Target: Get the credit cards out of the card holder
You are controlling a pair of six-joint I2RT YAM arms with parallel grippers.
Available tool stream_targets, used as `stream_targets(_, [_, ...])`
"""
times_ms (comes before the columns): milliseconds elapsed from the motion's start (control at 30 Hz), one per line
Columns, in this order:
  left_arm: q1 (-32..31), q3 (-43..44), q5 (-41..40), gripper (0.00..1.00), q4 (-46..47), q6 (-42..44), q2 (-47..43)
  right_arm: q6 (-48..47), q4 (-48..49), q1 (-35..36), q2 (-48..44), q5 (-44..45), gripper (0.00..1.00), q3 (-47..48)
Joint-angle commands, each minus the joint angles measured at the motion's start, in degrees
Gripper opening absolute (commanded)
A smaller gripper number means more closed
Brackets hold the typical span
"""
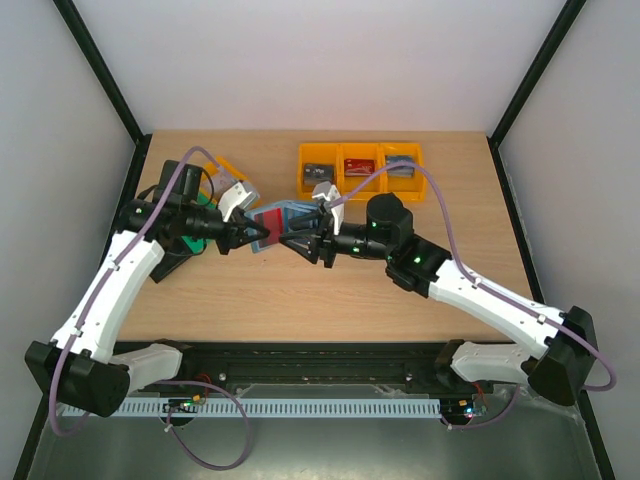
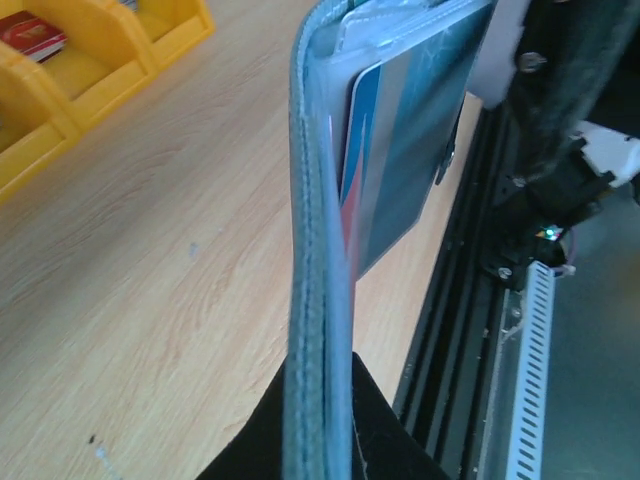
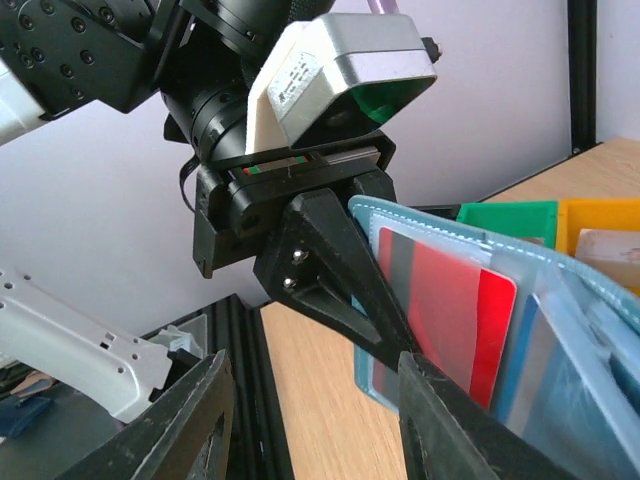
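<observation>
The card holder [image 1: 280, 214] is a teal-blue wallet, held up off the table and open like a book. My left gripper [image 1: 258, 236] is shut on one edge of it; in the left wrist view the jaws [image 2: 318, 385] pinch the wallet [image 2: 315, 250] edge-on. A red credit card [image 3: 450, 305] sticks partly out of a clear pocket, and blue and teal credit cards [image 2: 400, 150] sit in the other side. My right gripper [image 1: 297, 246] is open beside the wallet, its right finger [image 3: 450, 430] in front of the wallet's lower corner [image 3: 375, 385], holding nothing.
An orange bin [image 1: 306, 172] with three compartments holding several cards stands at the back centre; it also shows in the left wrist view [image 2: 70, 100]. Green [image 1: 192, 243], black and orange bins sit at the left under my left arm. The table's near edge rail [image 2: 450, 330] is close.
</observation>
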Motion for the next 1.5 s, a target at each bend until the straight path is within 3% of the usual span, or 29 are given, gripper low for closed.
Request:
stream_targets(0, [-0.3,2.4,8.9,0.02,-4.5,5.9,-1.3,1.4,5.0,-0.6,1.1,-2.1,0.45,0.3])
stream_targets(433, [-0.4,5.7,13.8,0.02,-12.1,14.5,-1.7,5.5,6.9,-4.8,2.1,-4.2,0.43,-1.9])
stream_targets(833, [-0.4,5.0,13.1,0.02,-10.8,13.2,-1.4,4.4,10.3,-3.4,5.2,-16.7,0.24,-1.6])
stream_targets(933, [-0.4,4.9,13.3,0.02,-10.5,13.0,-1.2,1.8,8.4,-2.0,4.6,-16.2,0.21,-1.4])
stream_targets(1133, [-0.4,4.8,13.2,0.02,-10.5,13.0,-1.3,1.2,7.9,-0.7,6.0,-15.8,0.02,-0.4])
stream_targets(1333, [-0.4,4.5,13.5,0.02,-11.0,14.0,-1.6,-0.4,7.7,-0.7,3.7,-15.3,0.02,-1.2])
stream_targets(1467, [-0.4,4.6,14.3,0.19,-11.4,14.6,-1.7,-1.7,5.6,-1.1,1.9,-12.2,0.02,-1.7])
